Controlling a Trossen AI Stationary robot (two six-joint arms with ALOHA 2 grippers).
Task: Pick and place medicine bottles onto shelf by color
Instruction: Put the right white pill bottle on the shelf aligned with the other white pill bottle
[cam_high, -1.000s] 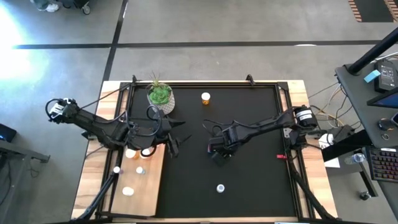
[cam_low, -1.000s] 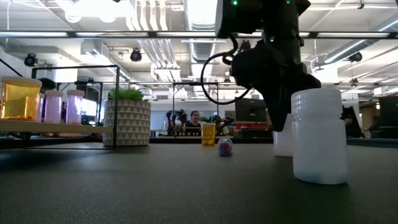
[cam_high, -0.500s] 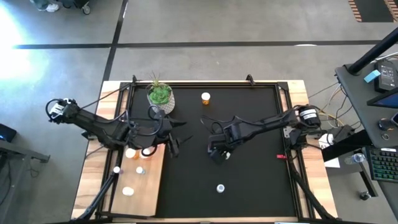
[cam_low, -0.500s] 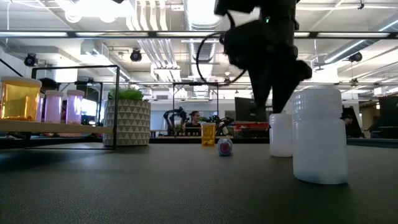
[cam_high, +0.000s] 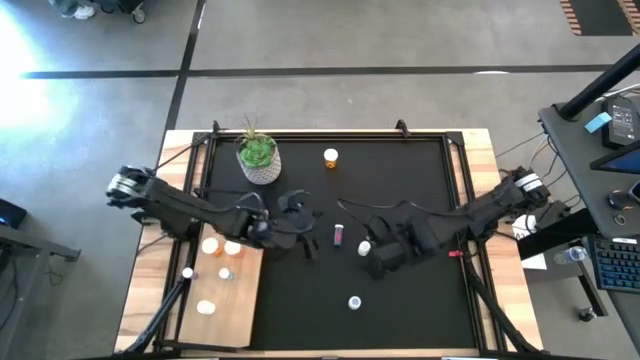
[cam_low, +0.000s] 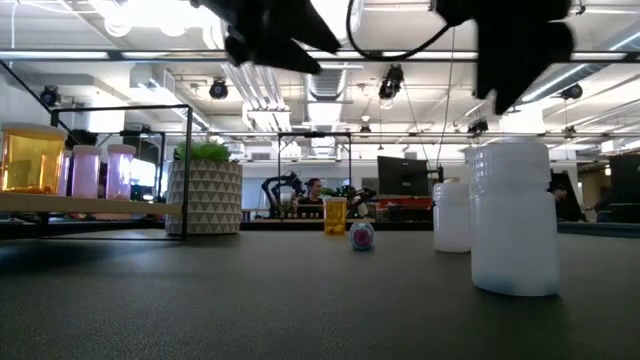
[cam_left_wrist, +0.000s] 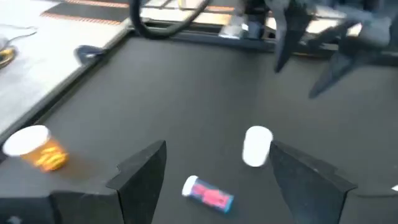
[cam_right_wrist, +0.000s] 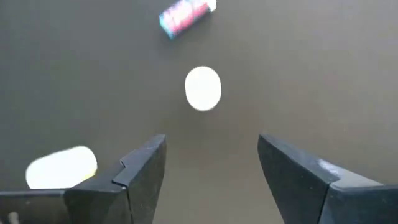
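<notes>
Pink bottle (cam_high: 338, 235) with a white cap lies toppled on black mat (cam_high: 400, 180).

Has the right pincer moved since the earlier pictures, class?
Yes. In the high view, the right pincer has moved toward the front edge, farther from the potted plant, leaving a white bottle standing.

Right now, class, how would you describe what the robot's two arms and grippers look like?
Both arms are dark, slender and jointed, with thin black cables looping along them. Each has a pale silver-white joint cap near its base. The left gripper and right gripper each end in two flat, angular black fingers.
</notes>
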